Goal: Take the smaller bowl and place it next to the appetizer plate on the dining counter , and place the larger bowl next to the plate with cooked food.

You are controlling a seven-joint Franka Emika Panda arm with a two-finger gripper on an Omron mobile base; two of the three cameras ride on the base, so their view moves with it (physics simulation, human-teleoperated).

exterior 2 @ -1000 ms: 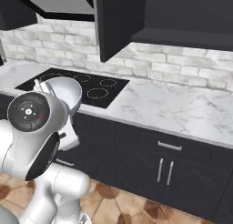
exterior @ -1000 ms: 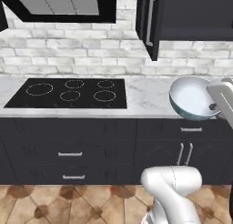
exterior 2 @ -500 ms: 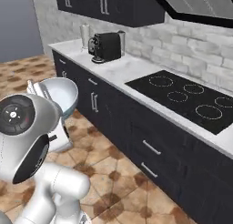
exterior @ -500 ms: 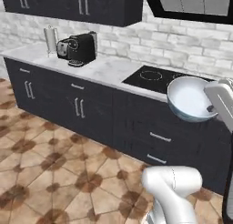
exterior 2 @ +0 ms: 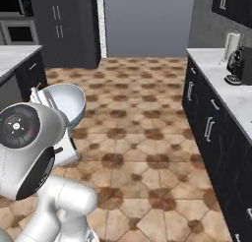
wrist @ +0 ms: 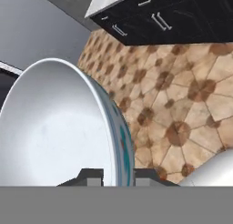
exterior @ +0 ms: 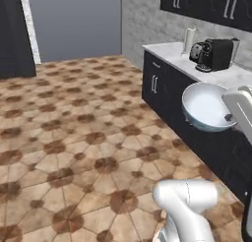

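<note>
Hand: the hand point(wrist: 116, 180) was closed narrowly on the rim of the bowl, one fingertip point(wrist: 93, 181) seen inside the wall and the other outside it.
Bowl: a small pale blue bowl point(exterior: 206, 108) with a smooth white inside was held in the air, clear of the floor and of every worktop; in the hand view it point(wrist: 59, 127) was seen on edge, with the white inside to the left and the blue outer wall to the right. In the right base view it point(exterior 2: 66, 104) was seen just above the rounded white arm joint.
Floor: a floor point(exterior 2: 142, 137) of brown tiles with dark diamond insets was spread beneath the bowl.
Cabinets: a run of dark cabinets point(exterior: 167, 88) with metal handles was seen beyond the bowl, topped by a white marble worktop point(exterior 2: 231, 96).
Worktop items: a black coffee machine point(exterior: 212, 54) was set on that worktop, with a white paper roll point(exterior: 189, 41) just beside it.
Far corner: a second marble worktop point(exterior 2: 15, 56) was seen at the left of the right base view.
</note>
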